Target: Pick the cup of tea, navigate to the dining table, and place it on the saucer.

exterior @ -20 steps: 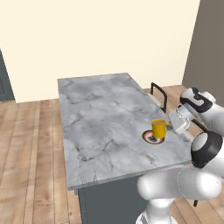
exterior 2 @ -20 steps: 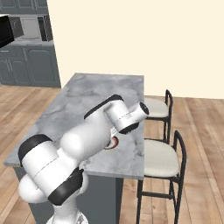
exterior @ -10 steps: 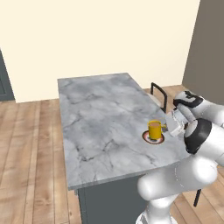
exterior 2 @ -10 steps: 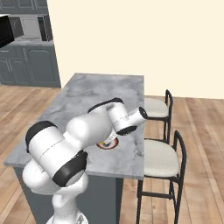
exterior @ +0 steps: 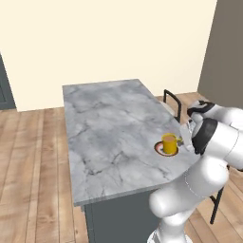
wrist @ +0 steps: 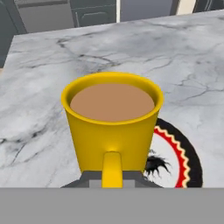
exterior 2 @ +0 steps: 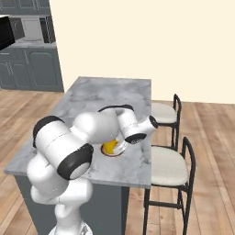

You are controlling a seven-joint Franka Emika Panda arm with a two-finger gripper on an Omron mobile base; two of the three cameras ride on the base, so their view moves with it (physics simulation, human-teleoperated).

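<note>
The cup of tea [exterior: 169,142] is a yellow mug of brown liquid standing upright on the saucer [exterior: 160,149], near the right edge of the marble dining table [exterior: 109,123]. My gripper [exterior: 183,139] is at the cup's right side. In the hand view the cup [wrist: 111,127] is close up with its handle towards me. My gripper [wrist: 112,179] has a grey finger against each side of the handle. The saucer's red and dark rim [wrist: 183,153] shows to the right under the cup. From the right base, my arm partly hides the cup [exterior 2: 110,147] and saucer [exterior 2: 114,154].
Two dark-framed stools with cream seats [exterior 2: 164,112] [exterior 2: 167,165] stand along the table's right side, close to the arm. Grey kitchen cabinets and a microwave [exterior 2: 30,30] are far back left. Wooden floor surrounds the table [exterior 2: 110,96].
The cup has come down a little and now rests on the saucer. My arm's elbow has swung forward and higher beside the table edge.
</note>
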